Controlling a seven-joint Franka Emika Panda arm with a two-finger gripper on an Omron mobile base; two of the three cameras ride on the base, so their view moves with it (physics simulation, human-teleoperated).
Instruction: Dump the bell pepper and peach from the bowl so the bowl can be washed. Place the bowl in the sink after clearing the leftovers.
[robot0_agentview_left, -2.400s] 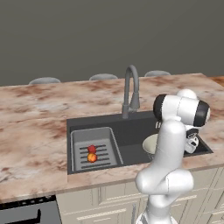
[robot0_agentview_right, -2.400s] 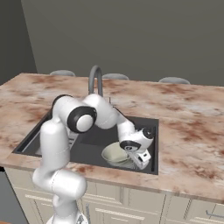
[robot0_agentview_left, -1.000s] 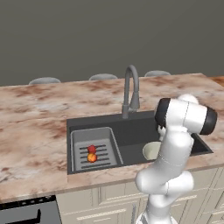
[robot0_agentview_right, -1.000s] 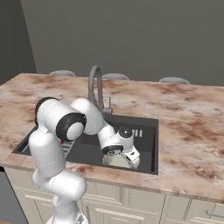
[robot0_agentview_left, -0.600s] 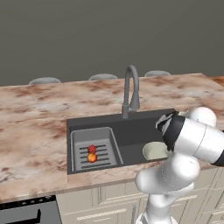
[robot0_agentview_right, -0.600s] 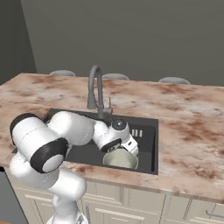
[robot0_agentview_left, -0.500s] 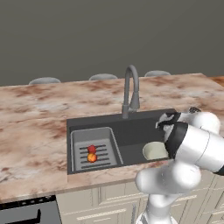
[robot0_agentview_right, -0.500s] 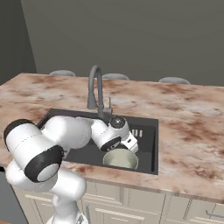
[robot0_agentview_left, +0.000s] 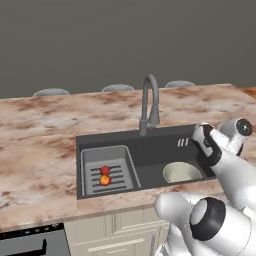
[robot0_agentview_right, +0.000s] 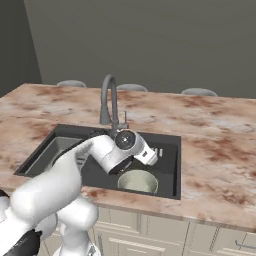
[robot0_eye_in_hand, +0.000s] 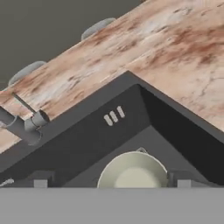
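2 fruits on sink tray; bowl upright, tool probably open.

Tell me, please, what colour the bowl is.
Pale greyish-cream bowl, clearest in the hand view.

We count one bowl, and it is the only bowl we see. We count two small fruits: one bell pepper and one peach. There is one sink, with one ribbed tray section and one gooseneck tap. On the sink's back wall we count three short pale slots. Behind the single marble counter we count three rounded grey seat tops. We see one gripper with two fingertips.
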